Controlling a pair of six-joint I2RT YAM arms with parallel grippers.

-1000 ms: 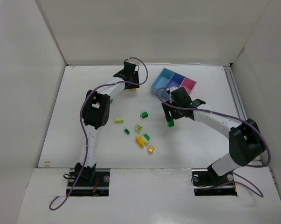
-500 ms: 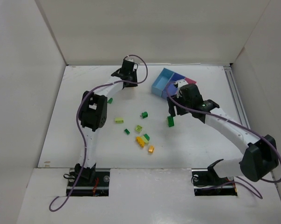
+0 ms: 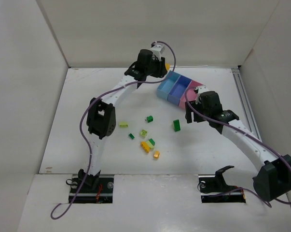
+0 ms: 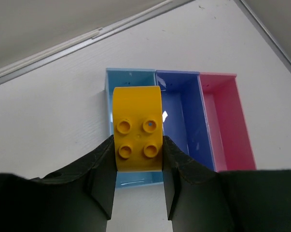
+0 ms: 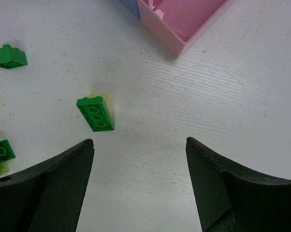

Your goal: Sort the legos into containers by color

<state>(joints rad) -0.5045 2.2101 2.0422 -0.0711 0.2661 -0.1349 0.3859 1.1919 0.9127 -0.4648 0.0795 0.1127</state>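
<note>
My left gripper (image 4: 138, 150) grips a yellow brick (image 4: 137, 123) beside the far light blue bin (image 4: 131, 76), so next I centre over it and release, while my right gripper (image 5: 139, 159) hangs spread and empty.

1. My left arm (image 3: 117, 92) and right arm (image 3: 242, 139) were slim white links joined by bulky black joint housings (image 3: 101, 118).
2. A thin purple cable (image 3: 86, 142) trailed loosely along each arm.
3. Each arm rose from a black base (image 3: 90, 182).
4. My left fingers (image 4: 99, 186) and right fingers (image 5: 53, 188) were matte black, broad, and tapered to blunt tips.
5. A small white block (image 3: 159, 48) capped my left wrist.
</note>
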